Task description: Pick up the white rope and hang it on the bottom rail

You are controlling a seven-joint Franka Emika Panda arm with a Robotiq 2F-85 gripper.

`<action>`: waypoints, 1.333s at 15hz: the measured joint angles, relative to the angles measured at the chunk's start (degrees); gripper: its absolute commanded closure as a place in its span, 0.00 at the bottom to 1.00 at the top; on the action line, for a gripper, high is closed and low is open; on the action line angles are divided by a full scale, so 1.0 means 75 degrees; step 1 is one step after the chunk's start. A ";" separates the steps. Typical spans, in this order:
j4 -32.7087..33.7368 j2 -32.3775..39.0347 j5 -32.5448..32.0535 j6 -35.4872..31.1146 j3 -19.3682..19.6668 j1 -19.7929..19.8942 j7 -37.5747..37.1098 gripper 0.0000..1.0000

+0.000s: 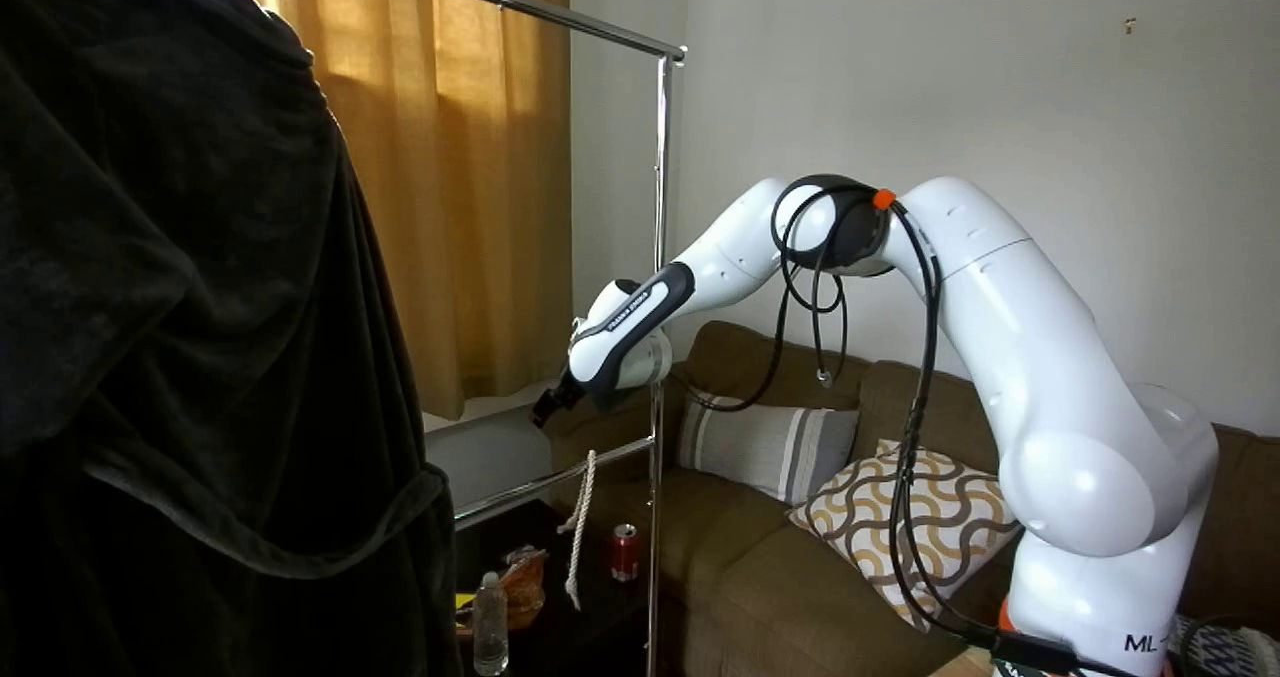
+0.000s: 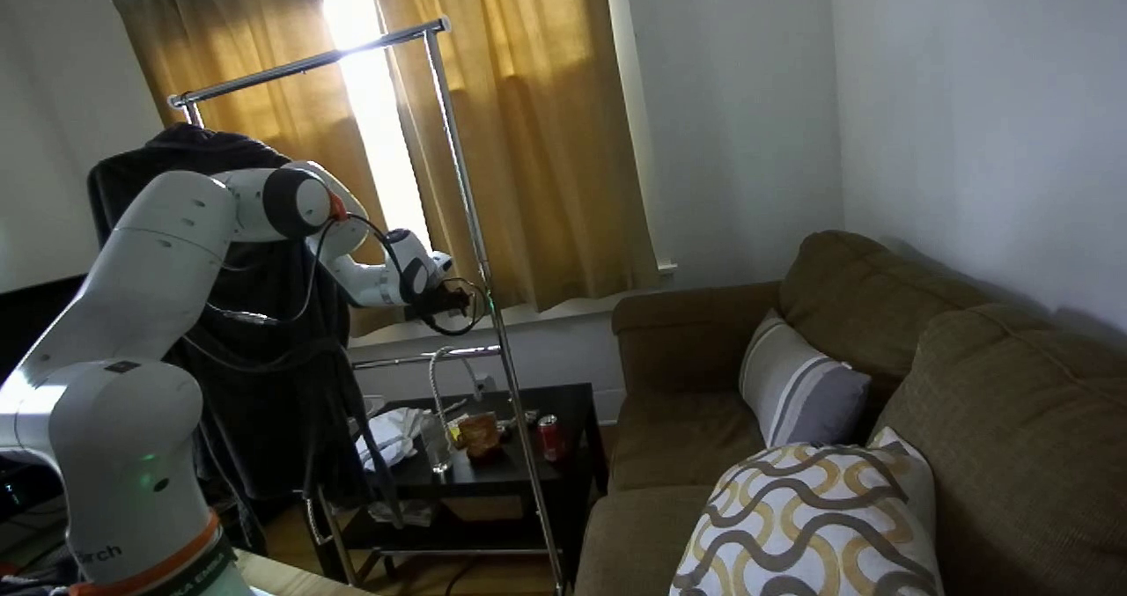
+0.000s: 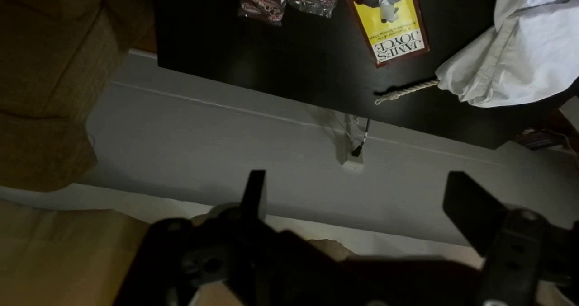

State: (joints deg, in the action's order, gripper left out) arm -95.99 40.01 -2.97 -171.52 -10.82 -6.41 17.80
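Note:
The white rope hangs draped over the rack's lower chrome rail, with its ends dangling. The rope and this rail also show in an exterior view. My gripper is above the rail and rope, apart from both; it also shows in an exterior view. In the wrist view my gripper has its fingers wide apart with nothing between them. A rope end sticks out from under a white cloth on the table there; I cannot tell whether it is a separate rope.
A dark robe hangs on the rack beside the arm. The rack's upright post stands close to the wrist. A black table below holds a red can, a bottle, a book and white cloth. A brown sofa stands alongside.

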 measured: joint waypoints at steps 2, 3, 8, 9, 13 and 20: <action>0.0001 -0.0020 0.0000 0.0016 -0.0012 -0.0010 -0.0152 0.00; -0.0003 -0.0053 0.0000 0.0062 -0.0011 -0.0031 -0.0251 0.00; -0.0271 -0.0774 0.0006 0.0593 0.0039 -0.0257 -0.1074 0.00; -0.0372 -0.1020 0.0013 0.0809 0.0052 -0.0307 -0.1285 0.00; -0.0884 -0.2182 -0.0202 0.2152 0.0673 -0.0803 -0.2362 0.00; -0.1783 -0.3596 -0.0278 0.4826 0.0853 -0.0792 -0.3292 0.00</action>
State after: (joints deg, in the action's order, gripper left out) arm -109.36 13.04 -5.05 -135.32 -4.41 -12.36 -6.88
